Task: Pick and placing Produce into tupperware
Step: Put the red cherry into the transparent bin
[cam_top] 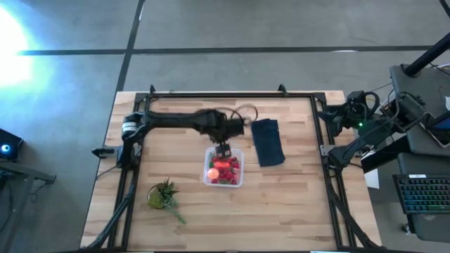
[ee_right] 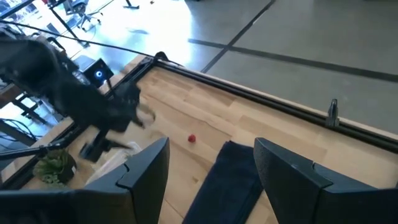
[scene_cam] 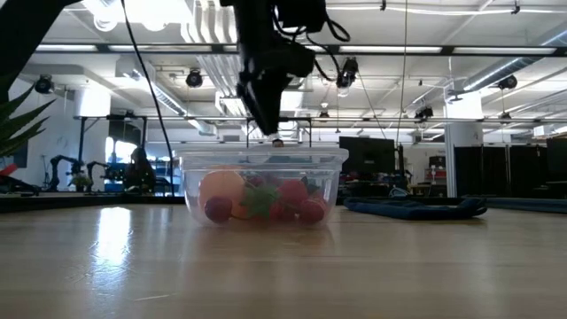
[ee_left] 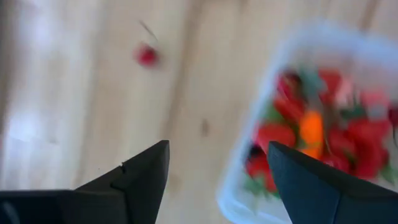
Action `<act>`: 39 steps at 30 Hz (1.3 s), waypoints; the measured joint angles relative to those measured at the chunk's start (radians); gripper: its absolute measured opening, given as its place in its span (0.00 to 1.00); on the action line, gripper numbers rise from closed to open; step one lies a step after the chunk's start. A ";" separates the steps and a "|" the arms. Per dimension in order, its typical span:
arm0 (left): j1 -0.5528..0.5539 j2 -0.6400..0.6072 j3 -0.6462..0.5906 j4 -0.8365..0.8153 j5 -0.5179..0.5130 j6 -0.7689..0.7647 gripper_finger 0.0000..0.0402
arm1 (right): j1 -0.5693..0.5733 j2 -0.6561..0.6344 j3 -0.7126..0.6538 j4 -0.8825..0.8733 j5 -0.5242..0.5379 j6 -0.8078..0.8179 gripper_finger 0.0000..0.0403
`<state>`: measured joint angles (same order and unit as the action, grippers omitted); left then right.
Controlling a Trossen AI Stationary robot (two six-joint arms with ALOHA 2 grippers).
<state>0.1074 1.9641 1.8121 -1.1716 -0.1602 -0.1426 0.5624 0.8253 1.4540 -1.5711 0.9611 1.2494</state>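
One tupperware [cam_top: 224, 173] – one loose berry [ee_left: 147, 56] outside; both arms' jaws open, empty.

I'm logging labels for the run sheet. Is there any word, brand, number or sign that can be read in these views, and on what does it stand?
None can be read.
tupperware: clear plastic, no label showing.
dark cloth: plain, no tag in sight.
keyboard off the table's right side: key legends too small to read.
Room behind the table in the low view: no legible signs.

Pale wood table [cam_top: 295, 204] with a soft sheen — clear glossy plastic tupperware [scene_cam: 330, 166], matt navy cloth [cam_top: 268, 143].
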 joint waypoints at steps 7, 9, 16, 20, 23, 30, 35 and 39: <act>0.137 0.045 0.003 0.270 0.106 0.014 0.64 | 0.000 0.000 0.000 0.000 0.013 0.000 0.56; 0.176 0.092 0.012 0.282 0.155 -0.051 0.64 | 0.000 0.002 0.000 0.000 0.026 0.013 0.56; 0.232 0.185 0.032 0.208 0.249 0.213 0.63 | 0.000 0.003 -0.002 0.000 0.036 0.031 0.56; 0.223 0.193 0.031 0.220 0.191 0.498 0.60 | 0.000 0.003 -0.002 0.000 0.054 0.038 0.56; 0.228 0.200 0.031 0.267 0.161 0.564 0.58 | 0.000 0.002 -0.002 0.000 0.062 0.052 0.56; 0.263 0.233 0.030 0.317 0.179 0.568 0.57 | 0.000 0.003 -0.003 0.000 0.063 0.062 0.56; 0.266 0.262 0.029 0.322 0.177 0.573 0.57 | 0.000 0.003 -0.004 0.000 0.063 0.062 0.56; 0.266 0.261 0.032 0.317 0.189 0.591 0.57 | 0.000 0.002 -0.005 0.000 0.069 0.062 0.56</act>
<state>0.3737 2.2250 1.8442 -0.8541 0.0285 0.4482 0.5621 0.8276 1.4487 -1.5711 1.0303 1.3109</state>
